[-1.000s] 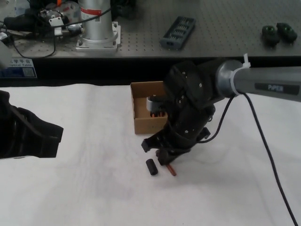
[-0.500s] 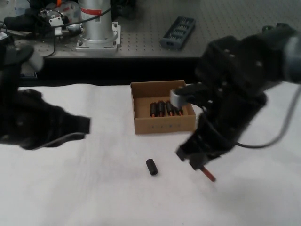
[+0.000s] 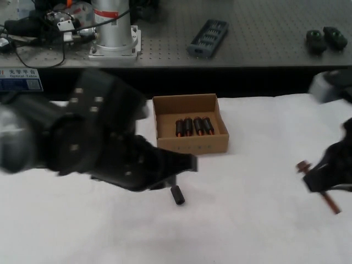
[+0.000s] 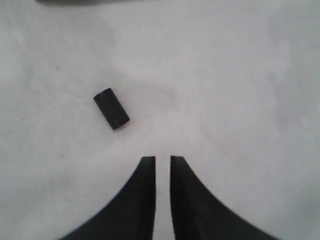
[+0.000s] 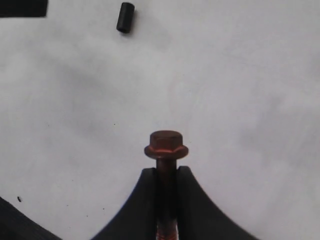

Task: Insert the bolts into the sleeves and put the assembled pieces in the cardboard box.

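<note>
The left hand (image 4: 162, 159), fingers almost pressed together on nothing, hung over the white-covered tabletop (image 3: 247, 231) near a loose black sleeve (image 3: 177, 195). Behind the sleeve stood the cardboard box (image 3: 187, 102), with four assembled pieces (image 3: 193, 126) inside. At far right, the right hand (image 5: 166, 171) pinched a rusty bolt (image 5: 166, 145) by its shank.

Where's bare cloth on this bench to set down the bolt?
Bare white cloth lies between the brown cardboard box and the right gripper holding the rusty hex-head bolt. Crowded around the short black cylindrical sleeve, near the left gripper.
</note>
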You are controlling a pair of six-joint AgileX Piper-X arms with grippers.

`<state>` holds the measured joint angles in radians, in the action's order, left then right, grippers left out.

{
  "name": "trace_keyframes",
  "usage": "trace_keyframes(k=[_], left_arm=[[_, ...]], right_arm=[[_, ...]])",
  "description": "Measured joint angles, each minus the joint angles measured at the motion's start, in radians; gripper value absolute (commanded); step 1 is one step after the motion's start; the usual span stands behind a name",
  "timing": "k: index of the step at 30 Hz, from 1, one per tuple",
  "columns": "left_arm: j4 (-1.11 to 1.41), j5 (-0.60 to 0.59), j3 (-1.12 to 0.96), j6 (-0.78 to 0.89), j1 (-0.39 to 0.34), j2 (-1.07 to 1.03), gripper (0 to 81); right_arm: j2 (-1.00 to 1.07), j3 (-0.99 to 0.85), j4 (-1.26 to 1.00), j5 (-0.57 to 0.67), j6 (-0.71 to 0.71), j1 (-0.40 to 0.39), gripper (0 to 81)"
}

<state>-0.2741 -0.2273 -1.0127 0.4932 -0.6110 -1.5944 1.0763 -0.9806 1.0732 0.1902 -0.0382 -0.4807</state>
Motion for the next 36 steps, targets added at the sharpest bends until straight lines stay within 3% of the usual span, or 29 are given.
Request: trace_keyframes(k=[18,20,25,31,36], left_arm=[[-0.098,0.073,-0.172,0.004,-0.010,-0.220,9.1],[-0.102,0.075,-0.172,0.004,-0.010,-0.226,13.1],[-0.105,0.081,-0.172,0.004,-0.010,-0.229,38.8],[-0.105,0.104,-0.172,0.056,-0.010,-0.229,27.6],[-0.105,0.112,-0.175,0.057,-0.010,-0.238,27.5]], right_arm=[[-0.037,0.004,0.021,0.000,0.000,0.024,2.5],[-0.037,0.004,0.021,0.000,0.000,0.024,2.5],[-0.037,0.004,0.021,0.000,0.000,0.024,2.5],[-0.037,0.004,0.021,0.000,0.000,0.024,2.5],[-0.037,0.004,0.021,0.000,0.000,0.024,2.5]])
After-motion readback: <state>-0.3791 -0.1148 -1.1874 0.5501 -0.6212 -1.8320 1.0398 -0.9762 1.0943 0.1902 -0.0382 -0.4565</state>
